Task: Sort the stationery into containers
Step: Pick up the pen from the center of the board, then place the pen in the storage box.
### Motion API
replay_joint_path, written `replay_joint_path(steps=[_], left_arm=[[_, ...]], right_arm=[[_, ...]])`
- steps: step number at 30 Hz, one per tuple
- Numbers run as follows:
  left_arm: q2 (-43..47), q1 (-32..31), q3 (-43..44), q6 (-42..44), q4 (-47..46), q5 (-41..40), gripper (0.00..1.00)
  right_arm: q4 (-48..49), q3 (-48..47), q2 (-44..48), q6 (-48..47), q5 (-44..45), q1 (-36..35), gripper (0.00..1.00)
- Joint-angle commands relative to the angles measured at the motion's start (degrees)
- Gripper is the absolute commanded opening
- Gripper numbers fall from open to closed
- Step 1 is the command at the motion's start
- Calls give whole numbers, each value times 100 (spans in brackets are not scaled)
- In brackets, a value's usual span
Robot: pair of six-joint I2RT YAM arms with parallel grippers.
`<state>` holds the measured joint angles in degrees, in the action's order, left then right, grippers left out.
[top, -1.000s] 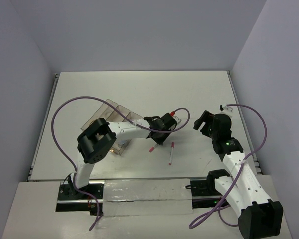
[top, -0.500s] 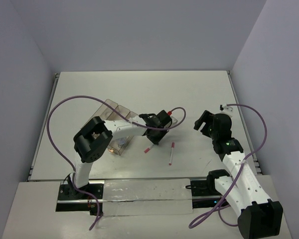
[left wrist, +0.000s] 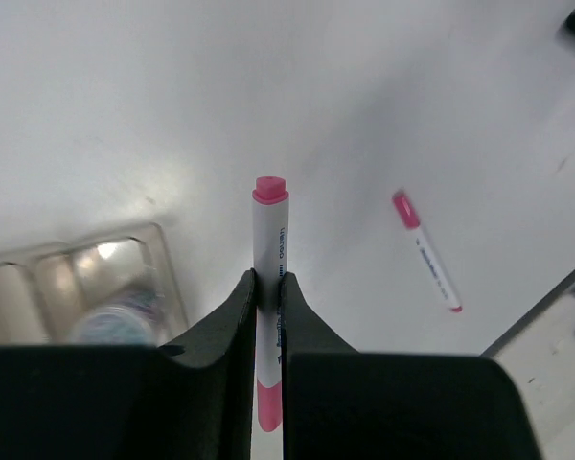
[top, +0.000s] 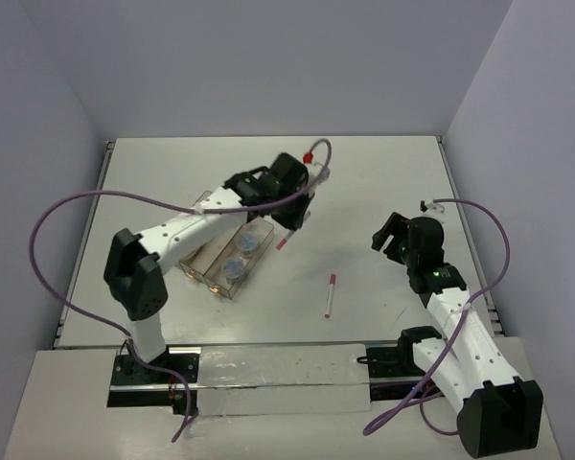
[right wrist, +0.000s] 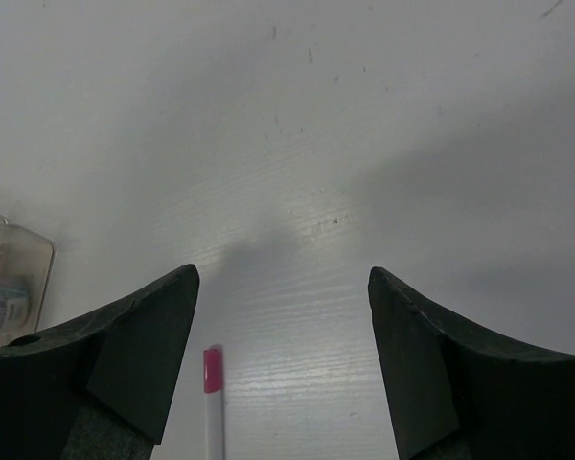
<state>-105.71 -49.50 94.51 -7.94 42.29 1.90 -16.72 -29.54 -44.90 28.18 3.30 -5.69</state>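
Left pincer (left wrist: 268, 283) tight on a white pen (left wrist: 269, 225), seemingly beside the tray (top: 209, 263); right pincer (right wrist: 283, 326) wide, empty.

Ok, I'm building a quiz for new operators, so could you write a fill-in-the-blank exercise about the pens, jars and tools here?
1. The left tool grips one pen; the second pen lies on the ____.
2. The right tool is ____, holding nothing.
3. The tray holds ____ jars.
Missing words: table; open; two.
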Motion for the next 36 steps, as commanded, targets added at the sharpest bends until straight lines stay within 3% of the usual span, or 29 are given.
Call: replay_joint_path(steps=[1,5,8,12,19,27,30,33,36], left_arm=[[830,754,829,274,426,-74,0],[1235,1653,-51,480,490,-163,0],[1636,1889,-1184,781,15,-509,0],[1744,2135,-1838,1143,-449,-749,0],[1449,2299,-2023,1308,-740,-1003,0],[1079,2340,-2262,1478,-842,-778,0],[948,2376,-2263,1476,-809,-745,10],[952,2416,-2274,1445,-842,-781,44],[1002,2439,-2254,1389,-814,-796,60]], right_arm=[[89,-109,-217,69,-211,23,78],[-157,-151,-176,231,-221,-69,77],[-217,-36,74,405,-207,-263,77],[-276,106,205,778,-459,-710,76],[-674,-234,-505,1186,154,-2275,77],[-245,-22,-1016,1855,162,-2865,77],[-313,-185,-1353,1971,273,-3045,75],[-496,-372,-1674,1961,493,-3246,75],[-682,-459,-1956,1934,644,-3311,75]])
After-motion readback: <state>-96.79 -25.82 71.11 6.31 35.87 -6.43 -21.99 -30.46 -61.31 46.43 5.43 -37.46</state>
